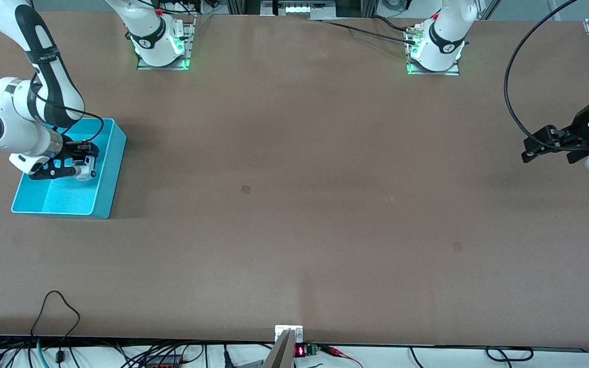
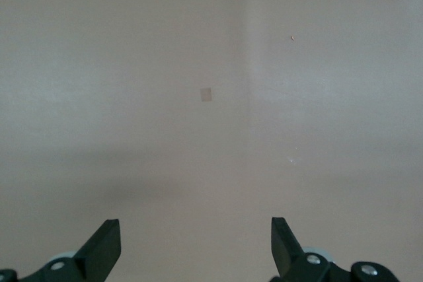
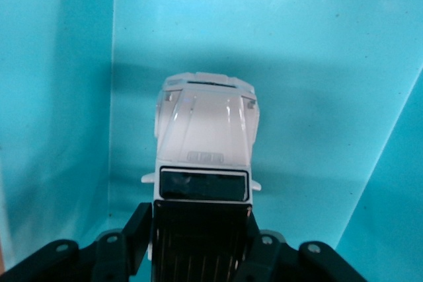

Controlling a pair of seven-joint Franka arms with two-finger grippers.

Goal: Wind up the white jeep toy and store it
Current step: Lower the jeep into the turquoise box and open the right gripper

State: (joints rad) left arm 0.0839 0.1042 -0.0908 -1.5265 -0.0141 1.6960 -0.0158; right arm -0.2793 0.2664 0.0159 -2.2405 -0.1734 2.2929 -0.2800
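Observation:
My right gripper [image 1: 81,167] hangs inside the cyan bin [image 1: 108,179] at the right arm's end of the table, shut on the white jeep toy [image 1: 86,169]. In the right wrist view the white jeep toy [image 3: 206,142] shows its white hood and black ribbed roof, with the black fingers [image 3: 137,229] pressed against both of its sides and my right gripper [image 3: 201,232] above the bin's cyan floor [image 3: 317,64]. My left gripper [image 1: 529,152] waits open over the bare table at the left arm's end; between the fingers of my left gripper [image 2: 196,242] there is only tabletop.
A small tan mark [image 1: 245,189] lies on the brown table near its middle. Cables trail from the left arm's base [image 1: 435,51] and along the table's edge nearest the front camera.

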